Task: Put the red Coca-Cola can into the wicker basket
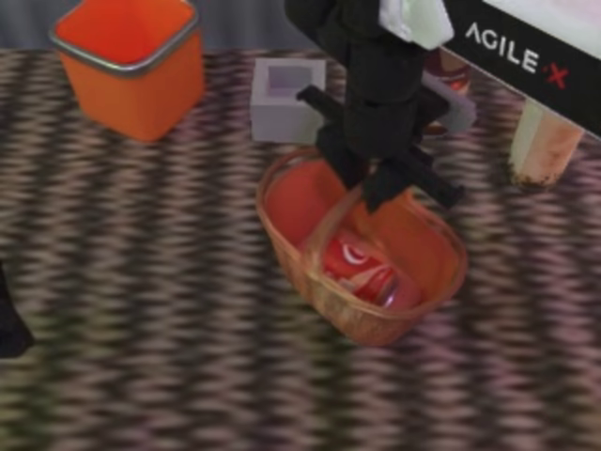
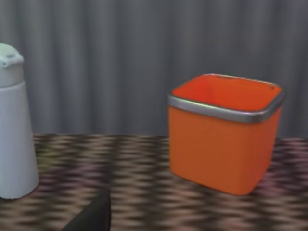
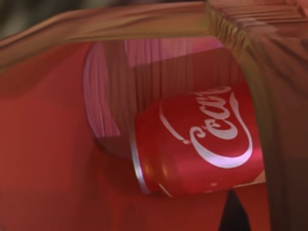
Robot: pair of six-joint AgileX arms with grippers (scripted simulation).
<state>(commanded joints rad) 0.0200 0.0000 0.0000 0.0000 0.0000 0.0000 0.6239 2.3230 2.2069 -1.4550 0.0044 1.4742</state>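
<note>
Nearest the lens: right hand [image 1: 362, 183], black, on the AgileX arm reaching in from the top view's upper right. Hangs directly over the wicker basket [image 1: 366, 324], fingers spread apart and holding nothing.

Then, left to right across the desk [image 1: 141, 282]. At the far left edge, a dark sliver of the left hand [image 1: 9, 329], parked well apart from everything; cannot tell whether wide or narrow. Seen from its wrist view: a white bottle [image 2: 14, 139] standing upright, and the square orange bin [image 2: 224, 139] with a metal rim. In the top view, sits at the back left [image 1: 131, 75], open side up. Right of it, a small grey box [image 1: 286, 99], just behind the basket. Near the middle, the basket itself, oval, woven, reddish inside, arched handle [image 1: 329, 225] across it. Inside, on the floor of the half toward the right, under and beside the handle: the red Coca-Cola can [image 1: 362, 268], lying on its side. Confirmed in the right wrist view: can [image 3: 202, 144] down flat, white script facing up, silver rim showing, against the basket's red lining [image 3: 48, 144]. Farthest right, a pale upright post [image 1: 545, 146].
</note>
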